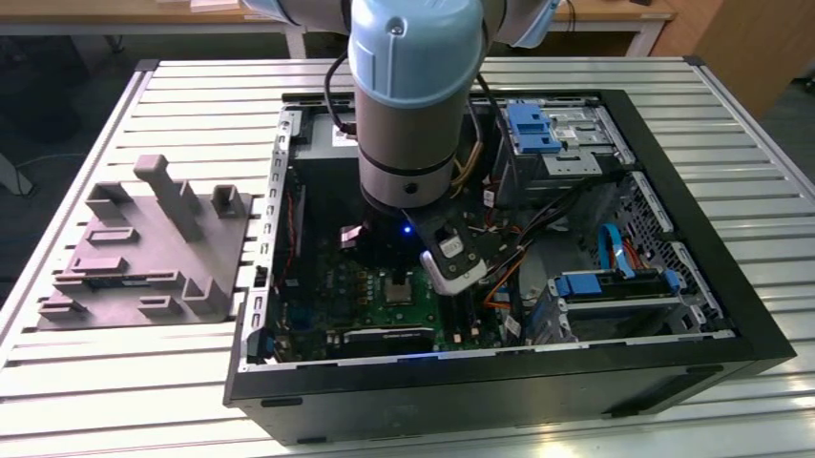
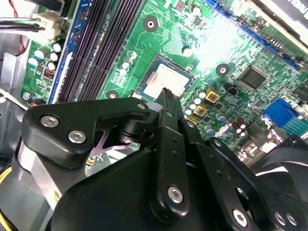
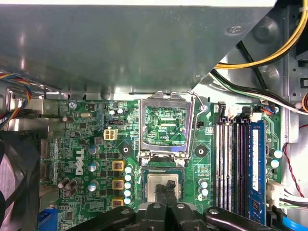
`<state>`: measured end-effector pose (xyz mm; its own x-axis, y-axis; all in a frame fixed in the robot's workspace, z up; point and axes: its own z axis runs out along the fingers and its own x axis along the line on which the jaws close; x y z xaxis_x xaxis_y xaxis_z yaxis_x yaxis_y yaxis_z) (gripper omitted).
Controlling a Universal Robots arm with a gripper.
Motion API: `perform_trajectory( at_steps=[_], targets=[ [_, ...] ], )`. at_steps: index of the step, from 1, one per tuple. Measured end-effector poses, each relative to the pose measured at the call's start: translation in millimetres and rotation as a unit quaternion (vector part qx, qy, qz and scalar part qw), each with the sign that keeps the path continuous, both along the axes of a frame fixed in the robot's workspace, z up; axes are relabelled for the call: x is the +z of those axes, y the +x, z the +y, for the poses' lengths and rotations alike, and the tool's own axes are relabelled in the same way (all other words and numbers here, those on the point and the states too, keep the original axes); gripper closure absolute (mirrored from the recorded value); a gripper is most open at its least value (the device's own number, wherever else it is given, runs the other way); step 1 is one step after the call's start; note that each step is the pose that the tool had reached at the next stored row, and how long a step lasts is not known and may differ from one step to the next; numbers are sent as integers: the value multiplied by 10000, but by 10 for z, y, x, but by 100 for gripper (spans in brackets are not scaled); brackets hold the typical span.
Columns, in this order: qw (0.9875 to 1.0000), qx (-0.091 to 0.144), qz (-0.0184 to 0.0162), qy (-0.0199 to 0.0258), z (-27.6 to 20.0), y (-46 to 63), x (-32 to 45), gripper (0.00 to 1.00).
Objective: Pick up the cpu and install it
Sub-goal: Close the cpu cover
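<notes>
My arm (image 1: 414,95) drops from above into the open case (image 1: 510,391), which lies on a slatted table (image 1: 191,382); a grey tray (image 1: 140,253) sits on the table at the exterior view's left, well apart from the work. Below my wrist, on the green board (image 1: 382,315), the cpu (image 1: 400,285) shows as a small pale square. In the second wrist view my pincer (image 2: 167,91) points down at the cpu (image 2: 166,77), a thin flat square with a silvery-grey metal top that catches the light, lying level inside its dark-edged socket (image 2: 144,77). My fingers (image 2: 169,103) are pressed together into one narrow black tip, nothing between them, at the cpu's near edge. In the first wrist view the cpu (image 3: 156,185) again lies flat in the socket (image 3: 143,185), its top pale and plain, with my closed pincer (image 3: 168,185) over the middle of it; I cannot tell whether the tips touch the metal. Just beyond the socket its metal frame (image 3: 163,154) is swung open, the board (image 3: 96,144) showing through it.
</notes>
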<state>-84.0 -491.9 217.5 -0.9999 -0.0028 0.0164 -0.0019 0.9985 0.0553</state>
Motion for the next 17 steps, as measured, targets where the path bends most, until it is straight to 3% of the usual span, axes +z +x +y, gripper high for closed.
perform_trajectory(
  at_steps=[11,17],
  targets=[
    [10000,-9,0,0,0,-11,11,89],
    [10000,-9,-1,0,2,-11,237,89]
  ],
)
